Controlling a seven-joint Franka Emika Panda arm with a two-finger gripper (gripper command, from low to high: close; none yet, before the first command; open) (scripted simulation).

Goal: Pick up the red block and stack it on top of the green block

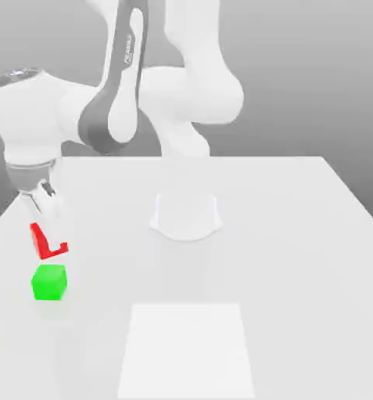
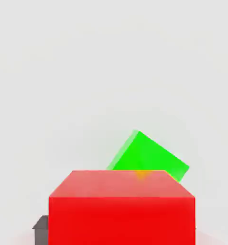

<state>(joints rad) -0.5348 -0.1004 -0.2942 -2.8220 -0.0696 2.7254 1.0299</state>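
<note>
The red block [image 1: 39,241] is near the table's edge at the exterior view's left, partly covered by a white finger [image 1: 55,226]. My gripper [image 1: 48,233] reaches down from above and is shut on the red block. In the hand view the red block [image 2: 121,208] looms close, with a dark fingertip [image 2: 40,227] at its side. The green block [image 1: 49,282] rests on the table just in front of the red one, a small gap between them. In the hand view the green block [image 2: 149,157] lies just beyond the red one, turned at an angle to it. Whether the red block touches the table I cannot tell.
The arm's round white base [image 1: 185,216] stands mid-table. A flat white rectangle [image 1: 186,348] lies near the front edge. The white table [image 1: 299,234] stretches away toward the exterior view's right. Both blocks lie close to the table's edge at that view's left.
</note>
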